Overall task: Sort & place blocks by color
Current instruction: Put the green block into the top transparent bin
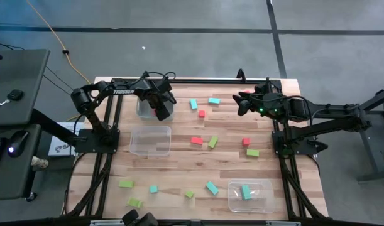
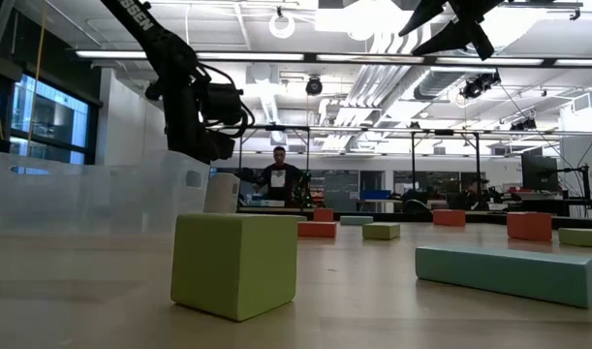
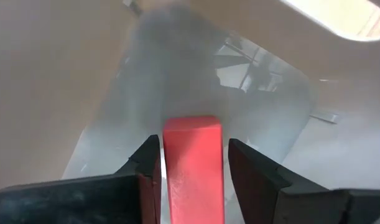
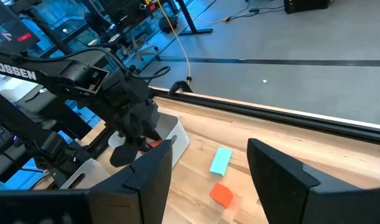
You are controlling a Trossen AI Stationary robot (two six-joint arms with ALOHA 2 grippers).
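From above, the left gripper (image 1: 160, 110) hangs over the clear tub (image 1: 155, 107) at the far left of the wooden table (image 1: 179, 182), a red block (image 1: 161, 114) between its jaws. White lettering on that arm reads "TROSSEN", though it is small here. The right gripper (image 1: 240, 103) waits over the far right part of the table, holding nothing. A second tub (image 1: 151, 140) sits just nearer than the first, and a third tub (image 1: 249, 196) at the near right holds a teal block (image 1: 246, 191). Red, lime green and teal blocks lie scattered over the middle and near edge.

At table height, a lime green cube (image 2: 236, 263) stands closest, with a teal bar (image 2: 506, 274) to its right. The left arm shows letters that look like "SEN" on its dark link. A person (image 2: 278, 178) stands in the room behind.

From the left wrist, the red block sits between the two dark fingers (image 3: 255, 172), with a sliver of gap on each side, so the jaws look loosened and I cannot tell if they grip it.

From the right wrist, its own jaws stand open. "ROSSEN" reads on the far arm; a teal block (image 4: 220, 160) and a red block (image 4: 221, 194) lie on the table.
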